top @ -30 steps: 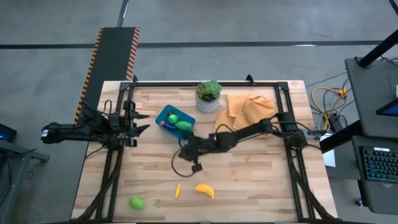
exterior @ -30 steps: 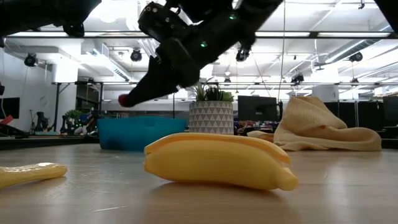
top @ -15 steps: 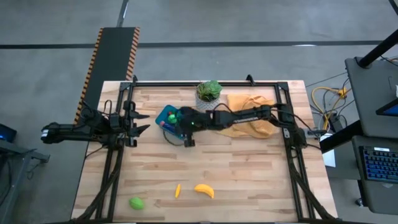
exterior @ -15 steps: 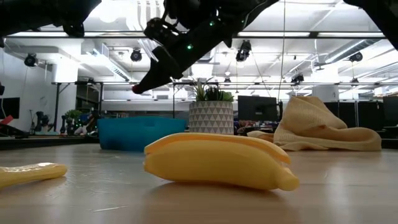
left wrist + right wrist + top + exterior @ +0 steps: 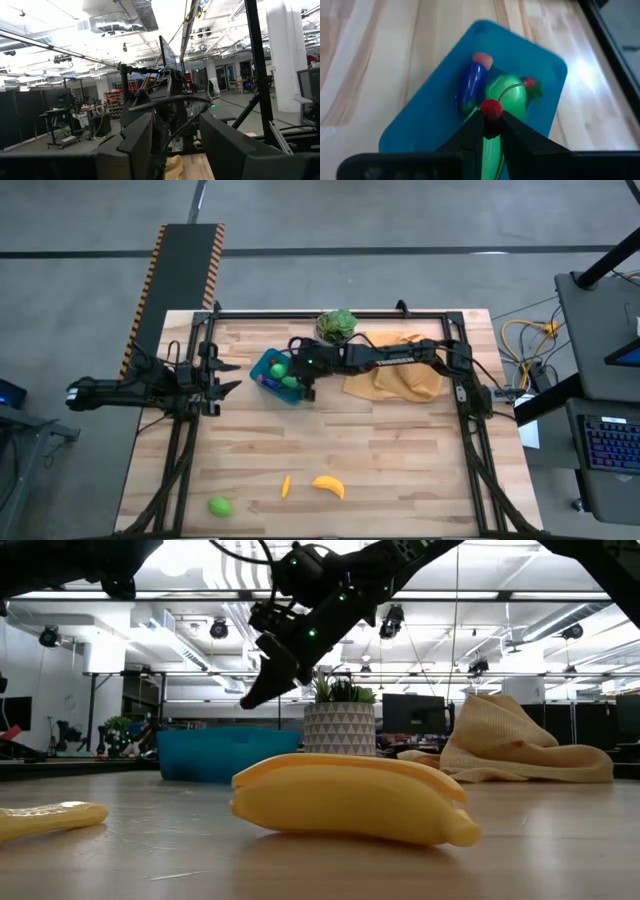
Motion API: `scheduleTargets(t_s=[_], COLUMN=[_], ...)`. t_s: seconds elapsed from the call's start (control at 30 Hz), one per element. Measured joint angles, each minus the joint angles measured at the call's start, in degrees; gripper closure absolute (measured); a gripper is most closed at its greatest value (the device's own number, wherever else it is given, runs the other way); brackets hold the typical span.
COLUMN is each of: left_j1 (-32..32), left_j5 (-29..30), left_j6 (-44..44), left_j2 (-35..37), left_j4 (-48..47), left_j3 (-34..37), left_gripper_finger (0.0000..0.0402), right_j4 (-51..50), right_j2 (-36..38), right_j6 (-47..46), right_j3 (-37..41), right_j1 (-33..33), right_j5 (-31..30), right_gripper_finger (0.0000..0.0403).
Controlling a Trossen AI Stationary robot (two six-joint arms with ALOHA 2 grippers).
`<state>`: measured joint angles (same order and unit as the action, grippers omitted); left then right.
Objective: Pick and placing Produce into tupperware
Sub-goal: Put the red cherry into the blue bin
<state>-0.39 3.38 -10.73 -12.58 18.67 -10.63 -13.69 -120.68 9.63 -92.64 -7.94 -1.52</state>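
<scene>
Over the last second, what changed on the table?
The right gripper, shut on a small red piece, swung from mid-table back to above the tupperware; it has not let go. Unchanged: the left gripper waiting at the left edge, the banana, the small orange-yellow piece and the green piece near the front edge.

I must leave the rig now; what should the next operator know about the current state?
Right gripper: over the tupperware, shut on a small red piece, not released.
Left gripper: idle at the table's left edge, jaws open.
Done: green pieces and a blue-purple piece are in the tupperware.
Left: drop the red piece; then banana, small orange piece, green fruit at the near edge.
</scene>
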Motion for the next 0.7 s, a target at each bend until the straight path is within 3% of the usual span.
scheduleTargets(t_s=[0.7], left_j1=[0.0], left_j5=[0.0], left_j6=[0.0], left_j2=[0.0], left_j4=[0.0], left_j3=[0.0], left_gripper_finger=[0.0250], right_j4=[-10.3], right_j2=[0.0], right_j6=[0.3], right_j3=[0.0], right_j1=[-1.6], right_j5=[-0.1], right_gripper_finger=[0.0356])
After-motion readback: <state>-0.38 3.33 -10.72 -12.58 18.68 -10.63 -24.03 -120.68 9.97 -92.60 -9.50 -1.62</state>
